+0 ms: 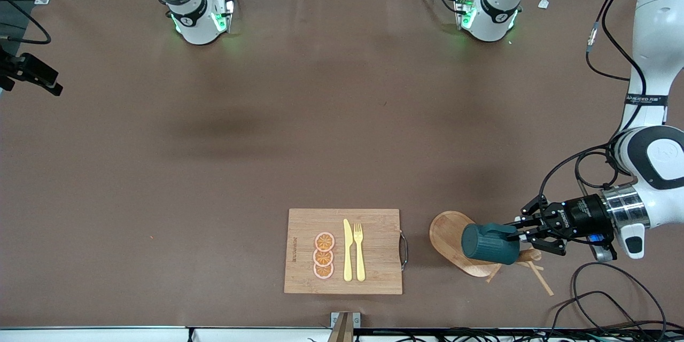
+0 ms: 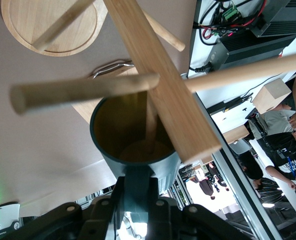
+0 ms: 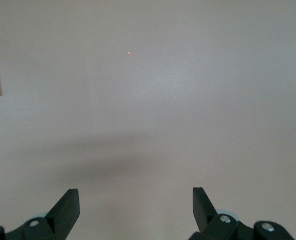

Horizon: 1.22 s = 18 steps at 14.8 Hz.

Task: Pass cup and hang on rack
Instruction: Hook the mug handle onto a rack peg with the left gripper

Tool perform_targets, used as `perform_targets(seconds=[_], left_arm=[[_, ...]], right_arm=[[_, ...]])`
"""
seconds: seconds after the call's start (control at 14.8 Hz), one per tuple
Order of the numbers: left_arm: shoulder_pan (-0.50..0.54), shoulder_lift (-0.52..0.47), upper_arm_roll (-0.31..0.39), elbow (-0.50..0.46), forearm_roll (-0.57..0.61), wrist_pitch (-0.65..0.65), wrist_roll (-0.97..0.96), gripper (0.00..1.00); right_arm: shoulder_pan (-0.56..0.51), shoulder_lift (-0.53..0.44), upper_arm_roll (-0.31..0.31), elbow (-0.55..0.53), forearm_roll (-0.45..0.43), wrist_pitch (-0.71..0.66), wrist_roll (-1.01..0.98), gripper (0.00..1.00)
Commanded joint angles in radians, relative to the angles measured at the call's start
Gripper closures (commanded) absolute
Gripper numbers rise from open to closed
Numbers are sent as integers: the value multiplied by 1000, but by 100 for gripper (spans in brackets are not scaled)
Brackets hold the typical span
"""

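- The left tool was closed on the handle of the cup, holding it sideways against the rack, which stood beside the cutting board.
- The passing seemed finished; a peg crossed the cup's mouth, but the hanging was not yet done.
- The right tool waited, wide open and empty, above the bare desk.

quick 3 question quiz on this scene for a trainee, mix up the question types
1. True or false: the left gripper holds the cup by its handle.
2. The cup is over: A) the cutting board B) the rack C) bare table.
3. What state are the right gripper fingers in?

Key: 1 true. 2 B; a peg crosses the cup's mouth. 3 open, holding nothing, over bare table.
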Motion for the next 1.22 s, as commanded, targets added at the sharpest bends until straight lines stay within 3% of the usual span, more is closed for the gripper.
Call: perform_targets(seconds=[0.0,1.15], left_arm=[[7,2,-6,2,-26,-10,17,99],[25,34,-6,4,-49,-11,52,96]], right_arm=[[2,10,2,19,-8,-13,-4,0],[5,10,2,21,-8,-13,-4,0]])
